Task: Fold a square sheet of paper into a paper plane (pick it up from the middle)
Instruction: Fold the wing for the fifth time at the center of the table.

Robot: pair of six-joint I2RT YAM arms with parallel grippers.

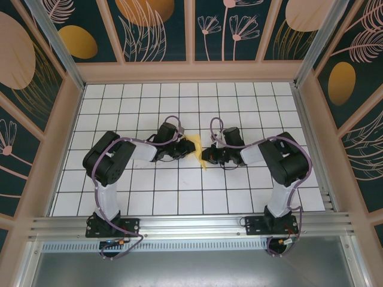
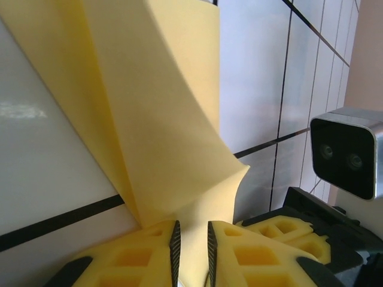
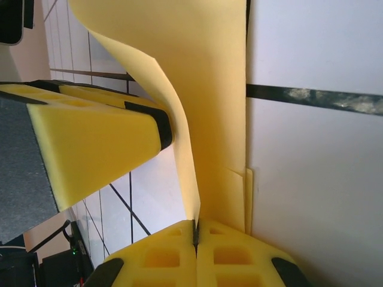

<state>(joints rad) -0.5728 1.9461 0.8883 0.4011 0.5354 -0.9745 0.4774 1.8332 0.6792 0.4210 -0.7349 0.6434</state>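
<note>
At the middle of your white, black-gridded desk [image 1: 179, 191], the thin pale-yellow square sheet of paper [image 1: 196, 149] is bent and partly folded over, not yet a pointed plane; I judge most folds remain. Your left fingers [image 2: 143, 257] are opening and your right fingers [image 3: 233, 257] clench it.

Sheet of paper [image 1: 197, 149] mid-table [image 1: 179, 197], between grippers. Left gripper [image 1: 182, 149] at its left side, right gripper [image 1: 214, 157] at its right, both touching it. Sheet seemingly raised off table. Arm bases at near edge.
</note>
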